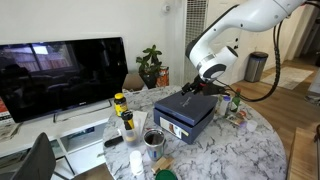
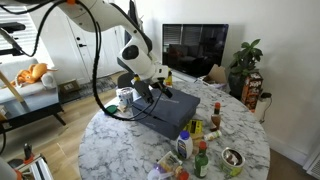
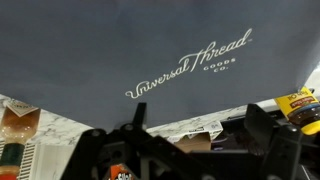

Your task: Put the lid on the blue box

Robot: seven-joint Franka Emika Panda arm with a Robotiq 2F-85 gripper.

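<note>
The navy lid (image 1: 190,101) lies flat on top of the blue box (image 1: 172,125), whose white label shows on its near side. Both stand on the round marble table (image 1: 240,145). In an exterior view the lid (image 2: 168,104) covers the box (image 2: 158,124). My gripper (image 1: 206,86) hovers at the lid's far edge; it also shows in an exterior view (image 2: 150,88). In the wrist view the lid's top (image 3: 150,50), printed "Universal Thread", fills the upper part of the picture. The gripper (image 3: 185,150) has its fingers wide apart, with nothing between them.
Bottles (image 1: 121,104) and a tin can (image 1: 153,138) stand beside the box. More bottles (image 2: 200,150) cluster at the table's front. A TV (image 1: 60,75) and a plant (image 1: 150,65) stand behind, and a bin (image 1: 257,66) is on the floor.
</note>
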